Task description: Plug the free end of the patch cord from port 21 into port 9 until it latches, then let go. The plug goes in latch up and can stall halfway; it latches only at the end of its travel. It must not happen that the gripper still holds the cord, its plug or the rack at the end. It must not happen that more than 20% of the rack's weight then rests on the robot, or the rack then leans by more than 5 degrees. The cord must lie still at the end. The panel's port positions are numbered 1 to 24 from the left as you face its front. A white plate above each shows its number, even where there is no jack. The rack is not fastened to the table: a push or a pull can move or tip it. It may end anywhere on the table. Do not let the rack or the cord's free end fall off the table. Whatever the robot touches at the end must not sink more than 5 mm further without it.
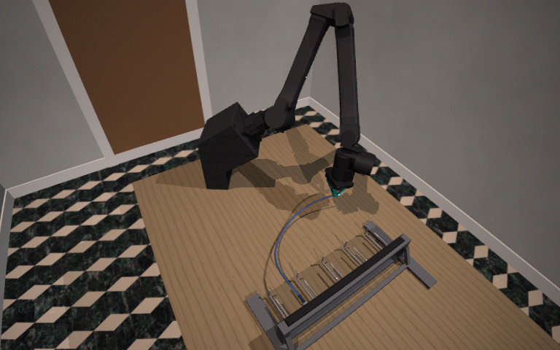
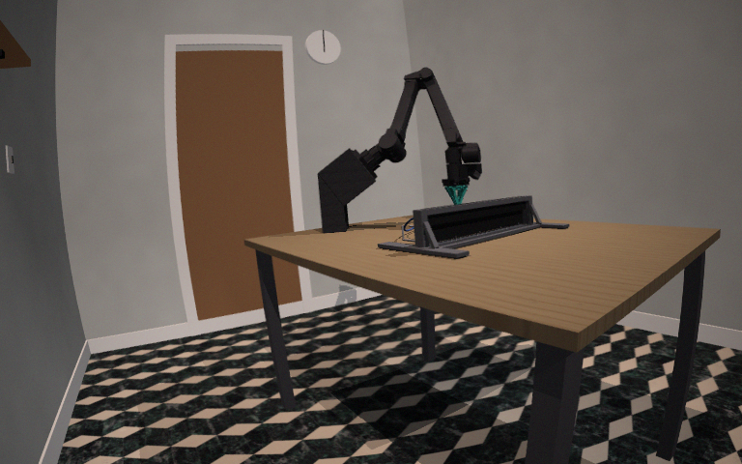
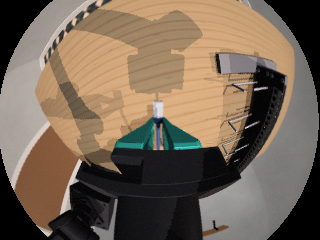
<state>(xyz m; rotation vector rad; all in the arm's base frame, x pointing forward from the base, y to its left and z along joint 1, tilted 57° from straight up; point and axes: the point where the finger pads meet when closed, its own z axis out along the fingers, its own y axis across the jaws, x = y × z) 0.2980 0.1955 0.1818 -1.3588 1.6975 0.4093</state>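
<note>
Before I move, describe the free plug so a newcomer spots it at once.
On the wooden table, find the black arm. Follow it down to the gripper's teal fingers. The plug is the small whitish block at their tips, on the blue cord's end away from the rack.

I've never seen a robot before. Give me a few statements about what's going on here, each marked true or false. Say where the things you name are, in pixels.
1. The claw (image 1: 337, 195) (image 2: 457, 203) (image 3: 158, 121) grips the blue cord (image 1: 275, 247) (image 3: 158, 135) near its clear plug (image 3: 158, 108). True.
2. The cord's other end runs to the rack (image 1: 344, 284) (image 2: 472, 205) (image 3: 245, 64). True.
3. The rack lies on the floor. False: it stands on the table (image 1: 214, 230) (image 2: 547, 274) (image 3: 200, 100).
4. The clear plug is in the rack. False: it is away from it.
</note>
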